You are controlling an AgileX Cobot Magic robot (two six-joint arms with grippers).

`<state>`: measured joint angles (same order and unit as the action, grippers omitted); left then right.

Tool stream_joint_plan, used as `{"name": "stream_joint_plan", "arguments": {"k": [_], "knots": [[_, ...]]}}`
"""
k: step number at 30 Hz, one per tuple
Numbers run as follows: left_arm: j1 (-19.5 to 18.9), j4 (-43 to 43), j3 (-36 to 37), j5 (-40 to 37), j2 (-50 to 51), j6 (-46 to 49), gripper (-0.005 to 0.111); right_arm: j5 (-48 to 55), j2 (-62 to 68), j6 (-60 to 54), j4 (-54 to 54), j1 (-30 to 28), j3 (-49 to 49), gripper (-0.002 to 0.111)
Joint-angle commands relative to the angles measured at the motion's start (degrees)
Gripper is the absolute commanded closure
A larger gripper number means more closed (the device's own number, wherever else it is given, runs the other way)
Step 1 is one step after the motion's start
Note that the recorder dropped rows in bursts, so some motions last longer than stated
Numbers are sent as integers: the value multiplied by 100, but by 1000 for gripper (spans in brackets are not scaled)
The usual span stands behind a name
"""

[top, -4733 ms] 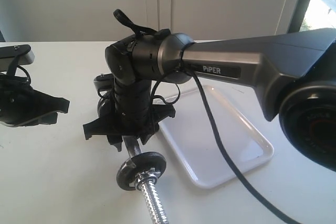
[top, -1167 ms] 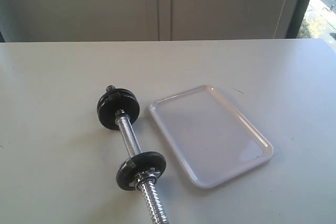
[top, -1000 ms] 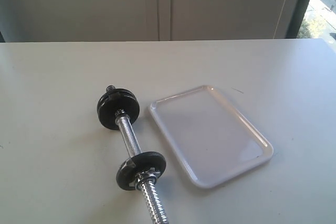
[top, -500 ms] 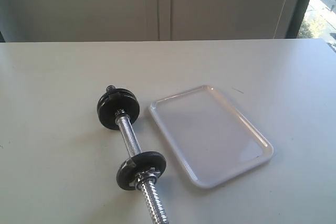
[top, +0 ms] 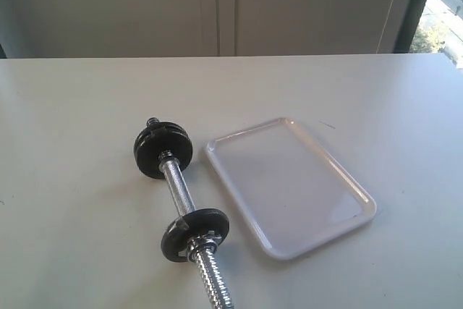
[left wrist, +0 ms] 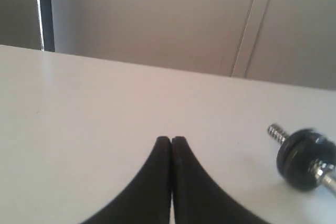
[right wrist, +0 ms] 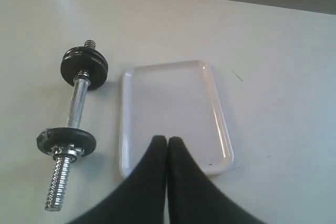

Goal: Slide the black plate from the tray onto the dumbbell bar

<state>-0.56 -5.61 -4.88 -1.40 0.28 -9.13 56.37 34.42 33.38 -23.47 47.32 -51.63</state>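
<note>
Left gripper (left wrist: 171,141) first: two matte black fingers, smooth and tapering to blunt tips, pressed flat against each other with nothing between them. It hovers above the bare table (left wrist: 79,103), touching nothing. Same story on the right gripper (right wrist: 167,141): its curved black fingers meet along a thin seam, closed and empty, hanging over the near edge of the tray (right wrist: 173,108).

Moving outward, the tray is a flat white plastic rectangle with rounded corners and a low raised rim, glossy enough to catch a soft sheen. Just beside its long edge, not touching, lies the dumbbell bar (top: 177,187), polished chrome, smooth through the middle and coarsely threaded at the near end (top: 213,280).

And there's the black plate (top: 163,151), on the bar's far end, standing on its thick rim, round and dull black, with a short threaded tip poking out beyond it. Whether that is one disc or two stacked tight, I can't tell. Toward the near end sits a thinner black disc (top: 195,228), backed by a silver star-shaped nut (top: 198,242). The tabletop is plain matte white.
</note>
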Motion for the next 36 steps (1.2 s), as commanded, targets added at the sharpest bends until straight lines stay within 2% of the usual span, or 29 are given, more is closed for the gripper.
{"name": "stream_joint_plan", "arguments": {"k": [1,2,4,5,25,30,36], "knots": [[20,6,488,-179,-28,400,107,-32,-33,-8,-55,-26,27,108],[65,-8,488,-283,-28,388,107,-32,-33,-8,-55,-26,27,108],[157,6,488,-1270,-28,565,107,-32,-33,-8,-55,-26,27,108],[214,6,488,-1341,-28,700,107,-32,-33,-8,-55,-26,27,108],[261,18,488,-1210,-28,913,107,-32,-31,-8,-45,-26,27,108],[261,396,488,-1026,-28,913,107,-32,-31,-8,-45,-26,27,108],[261,396,488,-1026,-28,913,107,-32,-31,-8,-45,-26,27,108]]}}
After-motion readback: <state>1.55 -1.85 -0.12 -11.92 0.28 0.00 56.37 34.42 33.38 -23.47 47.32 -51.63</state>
